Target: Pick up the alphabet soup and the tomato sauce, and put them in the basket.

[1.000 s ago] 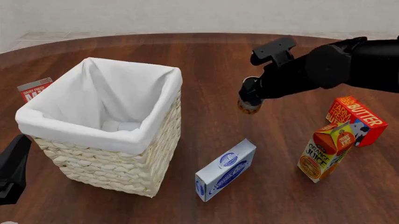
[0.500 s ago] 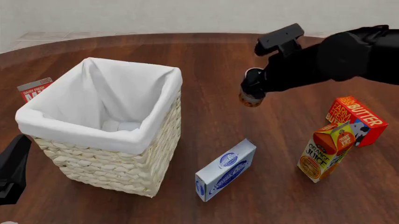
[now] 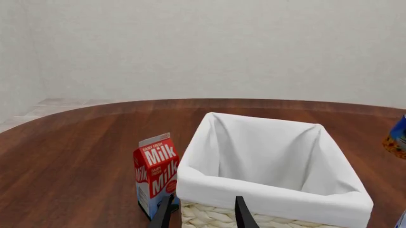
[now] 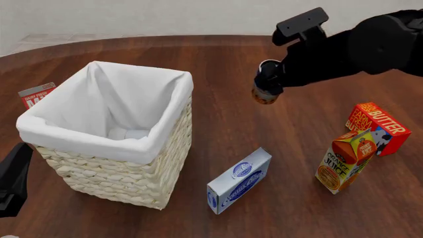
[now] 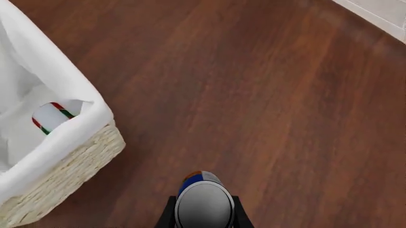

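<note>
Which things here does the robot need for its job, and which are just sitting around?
Needed:
- alphabet soup, held in the right gripper
- tomato sauce, already inside
- basket

Just sitting around:
- milk carton
- blue-and-white box
- orange juice carton
- butter box

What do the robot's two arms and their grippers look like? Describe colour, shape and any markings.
Both arms are plain matt black with no visible markings or cables. The right arm has bulky rounded links and a boxy block on top. Each gripper, left and right, has two thin flat black fingers.

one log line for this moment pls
right gripper: shut on soup, lifted off table, right of basket | sauce: in basket | left gripper: open, idle by basket
</note>
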You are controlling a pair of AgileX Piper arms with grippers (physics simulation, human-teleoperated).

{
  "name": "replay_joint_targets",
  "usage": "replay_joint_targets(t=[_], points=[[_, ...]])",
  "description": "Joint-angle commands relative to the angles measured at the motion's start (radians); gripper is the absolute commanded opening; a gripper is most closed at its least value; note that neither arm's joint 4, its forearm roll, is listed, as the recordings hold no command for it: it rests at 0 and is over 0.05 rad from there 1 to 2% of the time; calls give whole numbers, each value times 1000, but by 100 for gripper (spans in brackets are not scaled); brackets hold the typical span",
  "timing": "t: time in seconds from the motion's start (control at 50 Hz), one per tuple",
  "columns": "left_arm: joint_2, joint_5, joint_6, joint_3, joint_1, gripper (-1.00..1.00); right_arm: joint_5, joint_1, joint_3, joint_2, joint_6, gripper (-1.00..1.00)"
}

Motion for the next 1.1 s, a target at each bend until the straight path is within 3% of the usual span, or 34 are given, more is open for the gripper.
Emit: replay_joint_targets(t=[0.02, 1.1], points=[[0, -1, -3, -1, 1, 100, 17, 17, -27, -28, 15, -100], [0, -1, 1, 0, 1, 100, 99, 82, -148, -97, 21, -100]])
